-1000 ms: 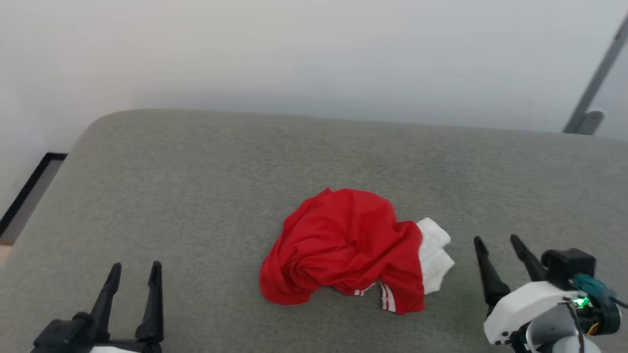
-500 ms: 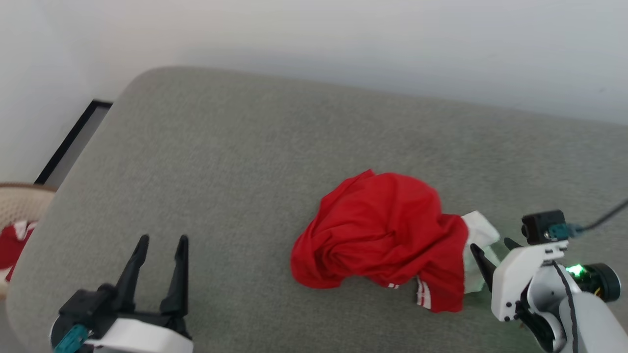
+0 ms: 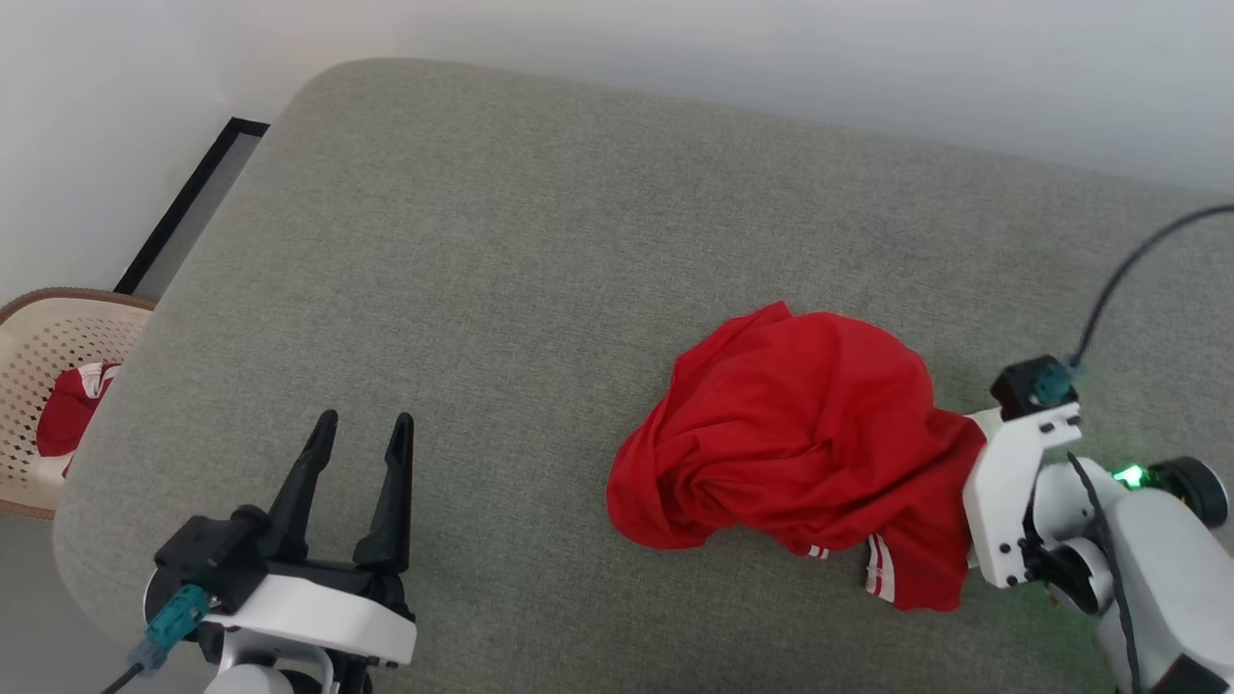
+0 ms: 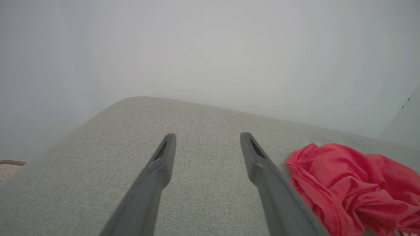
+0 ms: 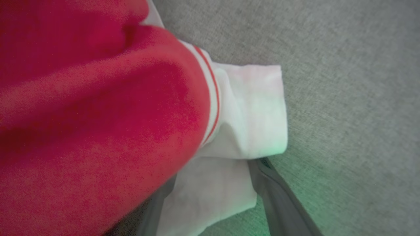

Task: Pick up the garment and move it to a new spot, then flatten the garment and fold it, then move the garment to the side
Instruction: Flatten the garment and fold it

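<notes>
R gripper moved in, jaws spread astride garment cuff

white shells, long black fingers

grey fabric surface, plain white wall, beige basket

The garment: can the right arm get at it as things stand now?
Probably yes. The right end effector is open, with its fingers on both sides of the white sleeve end of the garment, and nothing seems to be in the way.
</notes>
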Controlling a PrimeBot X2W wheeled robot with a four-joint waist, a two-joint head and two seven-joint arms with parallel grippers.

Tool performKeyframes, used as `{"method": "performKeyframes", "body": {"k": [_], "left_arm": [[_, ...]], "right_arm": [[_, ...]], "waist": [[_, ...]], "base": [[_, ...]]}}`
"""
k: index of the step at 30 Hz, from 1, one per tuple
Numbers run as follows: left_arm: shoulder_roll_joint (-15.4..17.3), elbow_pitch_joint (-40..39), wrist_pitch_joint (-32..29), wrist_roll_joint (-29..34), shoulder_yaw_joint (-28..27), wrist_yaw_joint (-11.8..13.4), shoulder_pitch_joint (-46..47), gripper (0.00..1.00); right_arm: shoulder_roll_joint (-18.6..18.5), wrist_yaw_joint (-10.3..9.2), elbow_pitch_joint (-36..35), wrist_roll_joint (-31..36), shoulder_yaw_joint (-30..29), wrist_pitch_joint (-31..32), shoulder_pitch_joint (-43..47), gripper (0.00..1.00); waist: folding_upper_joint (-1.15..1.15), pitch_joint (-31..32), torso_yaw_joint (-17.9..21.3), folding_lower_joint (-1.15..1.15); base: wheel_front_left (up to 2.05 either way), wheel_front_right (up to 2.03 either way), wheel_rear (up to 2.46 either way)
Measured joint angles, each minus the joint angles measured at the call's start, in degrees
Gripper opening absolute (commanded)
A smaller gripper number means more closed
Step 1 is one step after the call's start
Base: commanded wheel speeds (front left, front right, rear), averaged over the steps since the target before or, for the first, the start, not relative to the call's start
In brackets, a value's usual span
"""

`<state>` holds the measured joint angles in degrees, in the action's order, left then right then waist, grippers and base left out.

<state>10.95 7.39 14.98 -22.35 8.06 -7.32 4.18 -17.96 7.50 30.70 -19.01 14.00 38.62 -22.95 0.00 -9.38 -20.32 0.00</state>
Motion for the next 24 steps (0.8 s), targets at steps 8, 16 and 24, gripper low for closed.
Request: {"method": "performKeyframes", "body": {"k": [8,16,24], "left_arm": [[0.11,0.22,-0.01,-0.58,-1.23,0.00,0.25,1.00],[1.04,-1.07,0.00,-0.58,-3.54,0.00,-0.85,1.00],[1.64,-1.79,0.00,-0.31,-4.11,0.00,-1.26,1.00]], "right_arm": [[-2.09,0.00,-1.90,-5.33,4.80,4.21,-2.81,0.00],[-8.49,0.00,-13.36,-10.21,2.20,9.06,-0.48,0.00],[-11.61,0.00,-22.99,-9.49,-10.34,14.44,7.14,0.00]], "waist": [[0.00,-0.15,1.91,0.00],[0.00,0.77,5.78,0.00],[-0.01,1.21,9.16,0.00]], "base": [[0.00,0.00,0.00],[0.00,0.00,0.00],[0.00,0.00,0.00]]}}
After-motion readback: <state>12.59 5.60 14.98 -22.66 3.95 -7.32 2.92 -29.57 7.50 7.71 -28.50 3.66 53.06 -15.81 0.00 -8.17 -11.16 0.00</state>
